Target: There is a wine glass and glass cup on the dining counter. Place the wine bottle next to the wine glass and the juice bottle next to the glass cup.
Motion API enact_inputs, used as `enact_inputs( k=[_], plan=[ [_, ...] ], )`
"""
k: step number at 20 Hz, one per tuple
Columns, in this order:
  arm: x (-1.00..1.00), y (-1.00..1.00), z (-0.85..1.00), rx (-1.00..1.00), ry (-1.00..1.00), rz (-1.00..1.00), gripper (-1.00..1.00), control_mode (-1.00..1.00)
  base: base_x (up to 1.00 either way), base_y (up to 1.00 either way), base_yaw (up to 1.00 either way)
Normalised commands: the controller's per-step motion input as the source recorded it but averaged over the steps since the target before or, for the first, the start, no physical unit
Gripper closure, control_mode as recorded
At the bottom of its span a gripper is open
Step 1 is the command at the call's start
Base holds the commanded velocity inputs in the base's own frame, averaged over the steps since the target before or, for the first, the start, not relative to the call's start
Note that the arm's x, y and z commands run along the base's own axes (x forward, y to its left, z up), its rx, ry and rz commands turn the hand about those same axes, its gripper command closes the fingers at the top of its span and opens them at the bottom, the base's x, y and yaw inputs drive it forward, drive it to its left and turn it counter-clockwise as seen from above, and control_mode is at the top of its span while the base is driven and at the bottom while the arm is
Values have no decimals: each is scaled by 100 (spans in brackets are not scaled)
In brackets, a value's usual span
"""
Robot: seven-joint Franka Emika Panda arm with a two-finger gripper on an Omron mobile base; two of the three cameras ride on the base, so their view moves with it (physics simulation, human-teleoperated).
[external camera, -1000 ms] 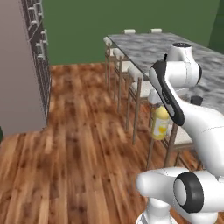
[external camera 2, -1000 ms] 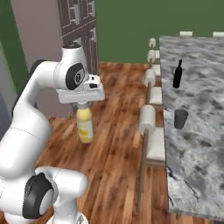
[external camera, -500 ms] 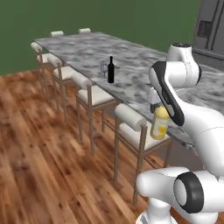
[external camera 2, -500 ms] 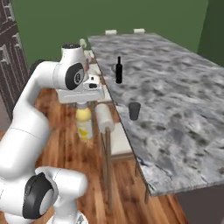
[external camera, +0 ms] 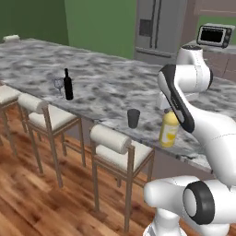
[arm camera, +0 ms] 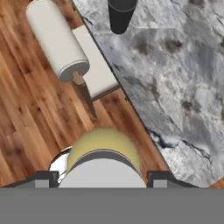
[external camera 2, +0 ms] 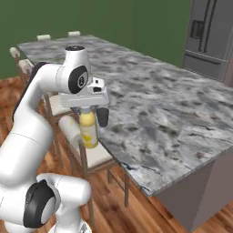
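The arm (external camera 2: 32,113) is glossy white, built of thick rounded segments with smooth shells. Dark grey to black round caps sit at its joints, one large one low near the base (external camera: 198,203) and one on the upper joint. A black band runs along one upper link. The hand (external camera 2: 88,93) is a white boxy block with dark patches.

Two bottles are showing: one wine bottle (external camera: 67,85) standing far left on the table (external camera: 115,87), one juice bottle (external camera: 168,129) (yellow) nearer right. One wine glass (external camera: 58,85) and one glass cup (external camera: 133,118) are standing there. Three stools (external camera: 120,150) are lining the near side.
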Motion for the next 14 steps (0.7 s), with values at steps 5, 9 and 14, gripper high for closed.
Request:
enact_inputs(
  k=[5, 9, 14],
  plan=[
    [0, 0, 0, 0, 0, 0, 100, 100, 51, 17, -49],
    [0, 0, 0, 0, 0, 0, 100, 100, 47, 12, -39],
    [0, 0, 0, 0, 0, 0, 100, 100, 55, 12, -35]
  ],
)
